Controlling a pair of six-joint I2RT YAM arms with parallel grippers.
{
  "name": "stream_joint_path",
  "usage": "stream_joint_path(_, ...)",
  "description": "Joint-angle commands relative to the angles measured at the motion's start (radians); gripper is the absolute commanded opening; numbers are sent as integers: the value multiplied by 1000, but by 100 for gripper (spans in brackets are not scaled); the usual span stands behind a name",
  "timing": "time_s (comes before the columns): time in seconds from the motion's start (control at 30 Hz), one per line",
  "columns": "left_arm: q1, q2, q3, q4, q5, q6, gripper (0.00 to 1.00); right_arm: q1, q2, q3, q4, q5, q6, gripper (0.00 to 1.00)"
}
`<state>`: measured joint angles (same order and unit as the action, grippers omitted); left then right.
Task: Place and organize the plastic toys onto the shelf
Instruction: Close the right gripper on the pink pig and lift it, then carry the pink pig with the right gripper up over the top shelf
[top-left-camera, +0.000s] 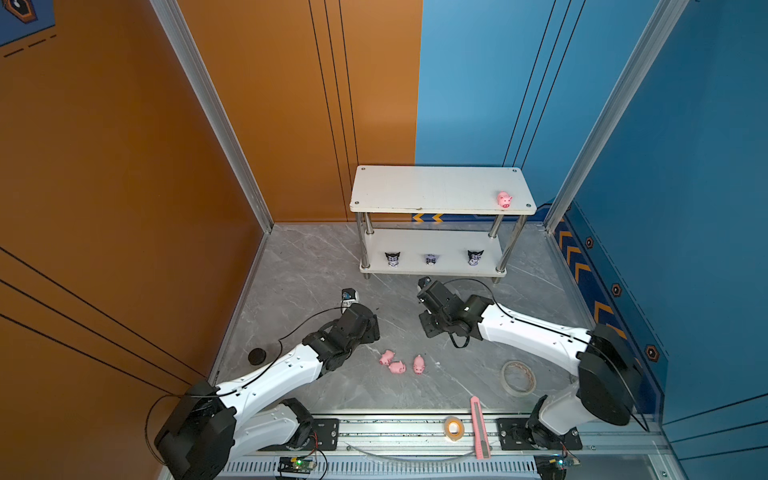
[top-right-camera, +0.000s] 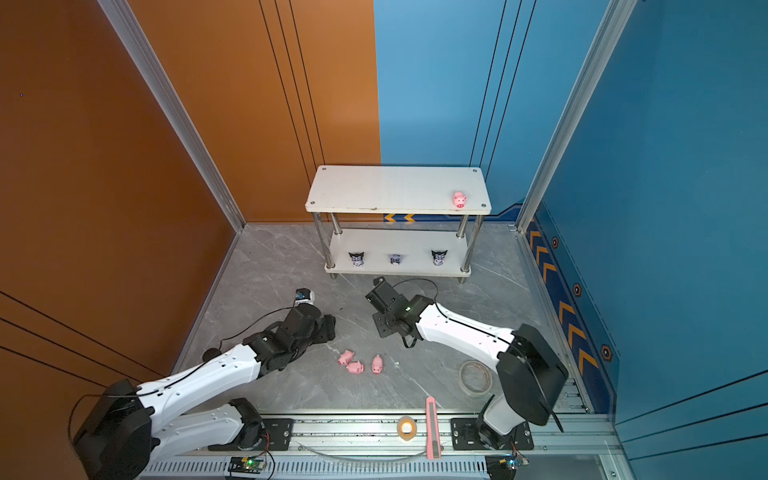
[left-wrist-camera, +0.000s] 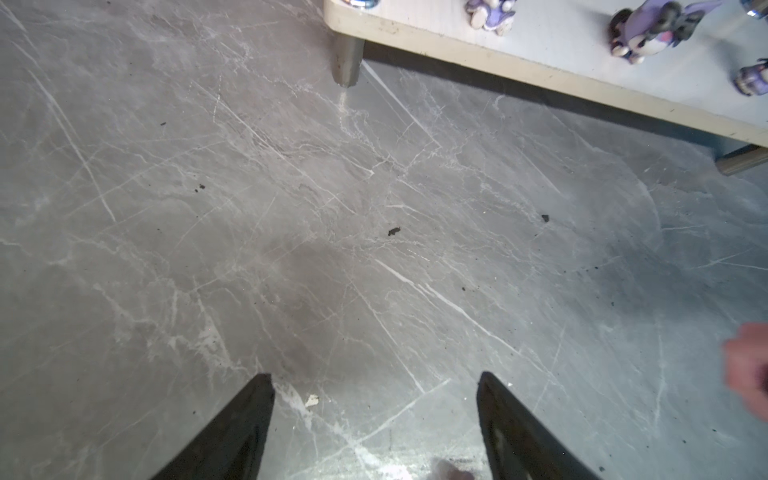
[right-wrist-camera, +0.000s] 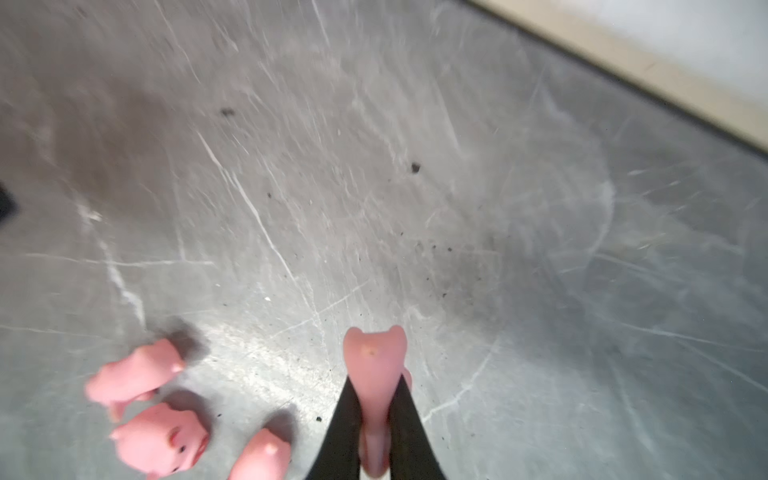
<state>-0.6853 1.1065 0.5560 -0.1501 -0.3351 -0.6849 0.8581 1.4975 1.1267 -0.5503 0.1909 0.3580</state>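
Right gripper pinching a blurred pink pig, apparently off the floor, fingers hiding under its wrist in both top views, left gripper hanging spread, three loose pigs lying nearby, one pig topping the shelf, three black-eared figurines lining its lower board.

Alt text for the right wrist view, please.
The right gripper is shut on a pink pig. Three more pigs lie close by on the grey marbled tabletop, and the shelf edge shows further off. The picture is slightly blurred.
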Motion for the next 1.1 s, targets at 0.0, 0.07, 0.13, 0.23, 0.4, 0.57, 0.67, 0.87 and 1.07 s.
stream_joint_path(0.0, 9, -46, -23, -26, 9, 4, 79, -7, -108, 90, -156, 89, -50, 10)
stream_joint_path(0.07, 10, -70, -34, -31, 7, 0, 79, -14, -145, 160, -219, 103, -73, 10)
stream_joint_path(0.13, 10, -97, -44, -48, 6, -6, 79, -17, -169, 250, -285, 155, -102, 10)
stream_joint_path(0.23, 8, -141, -56, -84, 1, -12, 79, -27, -192, 386, -331, 228, -156, 9)
stream_joint_path(0.4, 7, -205, -66, -126, -4, -22, 79, -81, -157, 624, -351, 251, -247, 7)
stream_joint_path(0.57, 5, -251, -74, -162, -9, -28, 79, -210, -51, 831, -343, 171, -318, 5)
stream_joint_path(0.67, 3, -264, -73, -176, -16, -31, 79, -274, 24, 925, -352, 133, -332, 5)
stream_joint_path(0.87, 3, -252, -61, -179, -28, -30, 79, -362, 175, 1073, -371, 52, -338, 4)
stream_joint_path(1.07, -2, -229, -47, -188, -30, -28, 78, -402, 275, 1137, -371, 32, -329, 5)
